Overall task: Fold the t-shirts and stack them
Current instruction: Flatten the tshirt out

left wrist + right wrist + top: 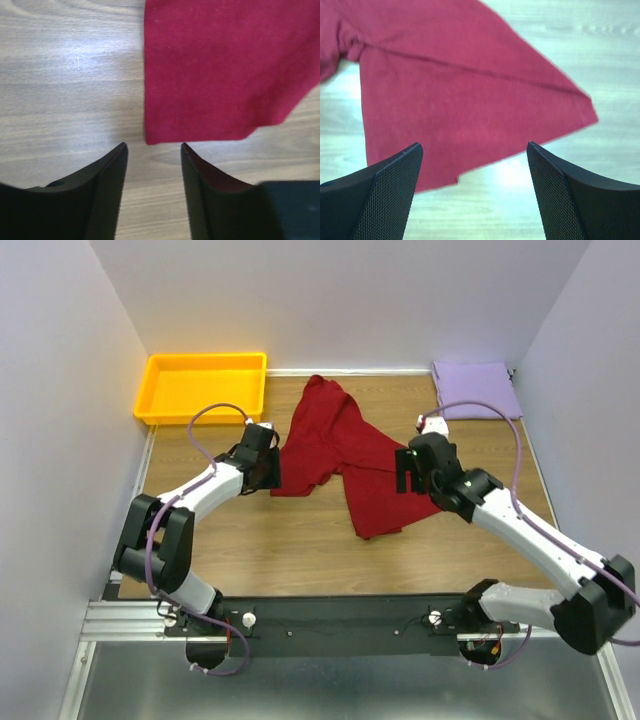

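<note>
1. The yellow tray sits well to the left of the red t-shirt, at the far left of the wooden table.
2. The left gripper hovers at the red t-shirt's left edge. Its 2 black fingers stand spread with only bare wood between them. In the left wrist view the shirt's lower left corner lies just ahead of the fingertips, not touching them.
3. The red t-shirt lies unfolded and rumpled across the middle of the table. One part bunches toward the back wall, and a long flap reaches toward the near edge. Neither gripper holds it.
4. The right gripper is at the red t-shirt's right edge. Its jaws gape wide and pinch nothing. In the right wrist view a hem and a pointed corner of the shirt lie flat on the wood ahead of the 2 fingers. The view is slightly blurred.
5. The lavender t-shirt lies well to the right of the red t-shirt, in the far right corner, as a flat, neat rectangle.
</note>
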Tool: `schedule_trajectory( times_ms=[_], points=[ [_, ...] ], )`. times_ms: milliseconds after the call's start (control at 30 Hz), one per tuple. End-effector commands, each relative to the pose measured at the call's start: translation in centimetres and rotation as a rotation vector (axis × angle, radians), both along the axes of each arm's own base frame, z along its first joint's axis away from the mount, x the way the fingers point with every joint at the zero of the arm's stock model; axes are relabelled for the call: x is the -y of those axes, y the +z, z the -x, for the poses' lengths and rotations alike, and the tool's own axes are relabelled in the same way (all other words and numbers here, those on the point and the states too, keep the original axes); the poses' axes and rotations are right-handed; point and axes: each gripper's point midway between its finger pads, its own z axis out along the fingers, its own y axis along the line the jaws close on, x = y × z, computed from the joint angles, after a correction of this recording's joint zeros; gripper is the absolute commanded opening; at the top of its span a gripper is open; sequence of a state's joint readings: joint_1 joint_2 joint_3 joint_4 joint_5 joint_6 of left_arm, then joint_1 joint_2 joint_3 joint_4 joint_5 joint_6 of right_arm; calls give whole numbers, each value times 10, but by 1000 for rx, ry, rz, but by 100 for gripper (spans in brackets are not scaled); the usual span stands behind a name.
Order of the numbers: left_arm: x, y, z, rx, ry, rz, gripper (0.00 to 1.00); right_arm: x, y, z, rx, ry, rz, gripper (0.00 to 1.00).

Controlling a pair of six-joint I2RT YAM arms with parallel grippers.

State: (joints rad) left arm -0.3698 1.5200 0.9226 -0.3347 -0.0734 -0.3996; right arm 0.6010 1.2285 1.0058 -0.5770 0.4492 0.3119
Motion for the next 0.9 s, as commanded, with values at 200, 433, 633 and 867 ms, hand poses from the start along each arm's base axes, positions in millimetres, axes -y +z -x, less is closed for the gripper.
schedule_trajectory(
  times_ms=[200,433,633,867],
  points=[
    [-9,-22,-15,-75,92,-92,45,4,-17,30,11,-24,-130,91],
    [-4,-36,-12,-127,77,-108,45,6,-22,31,18,-18,-120,91],
    [-3,-47,-4,-169,71,-133,45,5,-25,31,18,-11,-126,91],
    [-11,-64,8,-233,77,-182,44,4,-20,33,32,1,-145,91]
  ],
)
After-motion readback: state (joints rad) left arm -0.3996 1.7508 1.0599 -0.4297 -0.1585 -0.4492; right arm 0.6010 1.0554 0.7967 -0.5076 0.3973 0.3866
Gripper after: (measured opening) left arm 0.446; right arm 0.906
